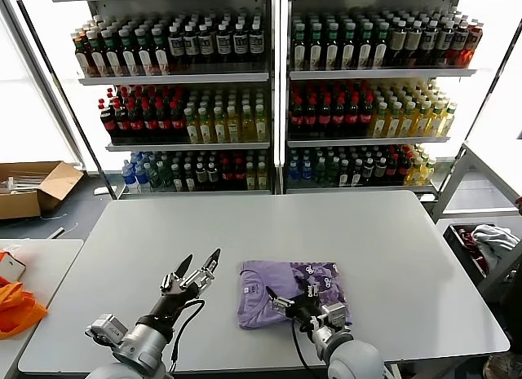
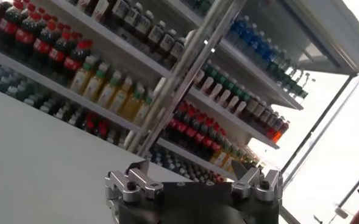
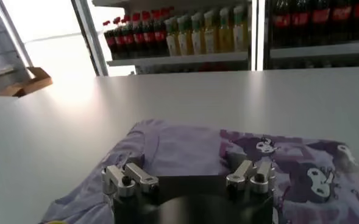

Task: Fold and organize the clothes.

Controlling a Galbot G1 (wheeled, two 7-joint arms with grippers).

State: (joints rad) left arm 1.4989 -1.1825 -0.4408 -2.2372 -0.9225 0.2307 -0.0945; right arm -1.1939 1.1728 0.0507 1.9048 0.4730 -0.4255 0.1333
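One of the clothes, a lavender T-shirt (image 1: 285, 285), lies folded into a rectangle on the grey table (image 1: 245, 224), its dark purple print showing on the right half. In the right wrist view the shirt (image 3: 228, 152) lies flat just ahead of the jaws. My right gripper (image 1: 290, 296) hovers over the shirt's near edge, open, jaws wide and holding nothing (image 3: 185, 161). To the left of the shirt, my left gripper (image 1: 201, 259) is raised off the table and open. It is tilted upward and empty, facing the shelves in its own wrist view (image 2: 188, 167).
Shelves of bottles (image 1: 269, 94) stand behind the table. A cardboard box (image 1: 33, 187) sits on the floor at far left. An orange cloth (image 1: 16, 310) lies on a side table at left. A bin holding a pale cloth (image 1: 489, 240) stands at right.
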